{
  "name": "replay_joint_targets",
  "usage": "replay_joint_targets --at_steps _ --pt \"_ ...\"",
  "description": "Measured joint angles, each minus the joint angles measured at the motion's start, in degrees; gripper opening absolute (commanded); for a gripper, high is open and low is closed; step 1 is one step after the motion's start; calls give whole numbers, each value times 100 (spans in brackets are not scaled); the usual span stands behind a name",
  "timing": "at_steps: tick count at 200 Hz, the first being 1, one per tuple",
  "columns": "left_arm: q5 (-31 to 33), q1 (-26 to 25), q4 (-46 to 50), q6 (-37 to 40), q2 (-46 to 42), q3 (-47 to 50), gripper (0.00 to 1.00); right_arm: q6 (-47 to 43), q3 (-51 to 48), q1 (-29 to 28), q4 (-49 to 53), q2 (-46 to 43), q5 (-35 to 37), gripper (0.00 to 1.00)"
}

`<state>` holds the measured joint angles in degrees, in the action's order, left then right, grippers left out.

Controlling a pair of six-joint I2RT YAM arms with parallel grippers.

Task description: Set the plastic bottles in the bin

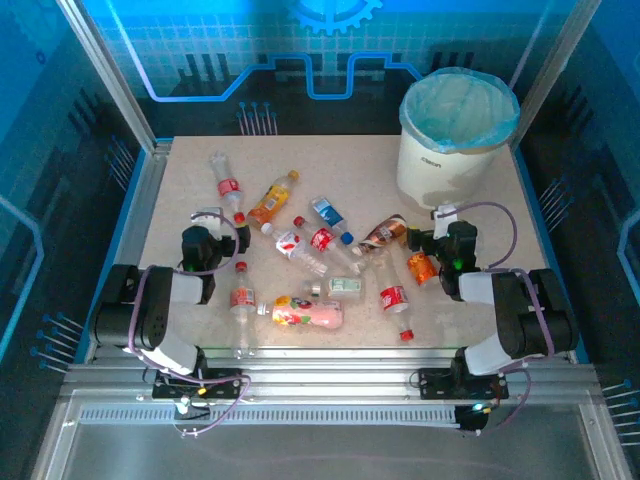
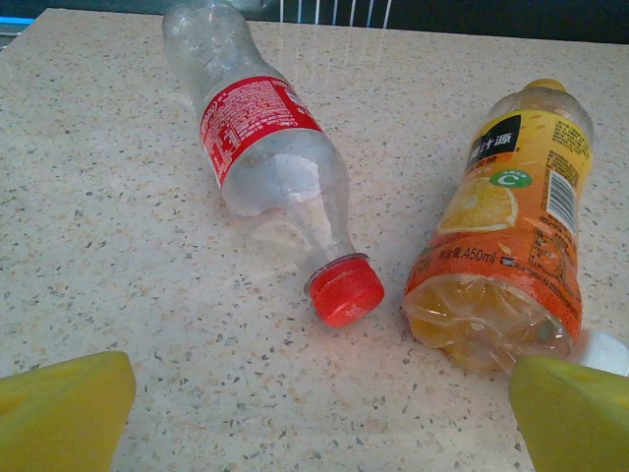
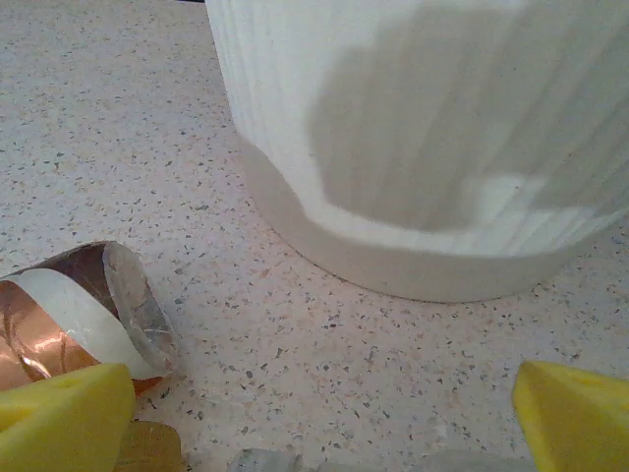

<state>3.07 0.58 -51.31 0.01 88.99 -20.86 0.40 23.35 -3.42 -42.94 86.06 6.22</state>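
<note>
Left fingertips [image 2: 59,413]: blunt yellow pads at the bottom corners of the left wrist view, wide apart, bare table between them.
Left pincer [image 1: 226,233]: open and holding nothing, low over the table [image 1: 175,205], aimed at two bottles lying on their sides.
Left arm [image 1: 150,310]: black links with pale covers, folded back on itself at the near-left edge, wrist reaching forward over the table.
Right pincer [image 1: 437,226]: open as well, nothing between its yellow tips, low and facing the foot of the bin.
Right arm [image 1: 520,315]: mirrors the left, elbow bent at the near-right edge, a purple cable looping over it.
Clear bottle [image 2: 270,147]: thin see-through plastic, dented, red label round its middle, ribbed red cap [image 2: 344,290] towards the camera.
Orange bottle [image 2: 511,236]: just beside the clear one, not touching it, glossy orange label with a fruit picture, crumpled base towards the camera.
Brown-banded bottle [image 3: 79,310]: on its side left of the right pincer, shiny copper and white wrap, clear round end.
Plastic bottles [image 1: 322,240]: scattered lying across the middle of the table, between the arms; a clear red-labelled bottle [image 1: 310,314] lies nearest the bases.
Bin [image 1: 440,165]: round, white, finely ribbed wall, standing at the far-right corner, a wrinkled pale blue liner [image 1: 460,100] folded over its rim.
Table surface: pale speckled stone look, smooth, slightly glossy.
</note>
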Motion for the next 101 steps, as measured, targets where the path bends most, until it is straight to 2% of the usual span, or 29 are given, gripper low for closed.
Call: replay_joint_targets --at_steps 101 --pt "-63 0 0 4 0 0 99 0 0 0 2 0 0 100"
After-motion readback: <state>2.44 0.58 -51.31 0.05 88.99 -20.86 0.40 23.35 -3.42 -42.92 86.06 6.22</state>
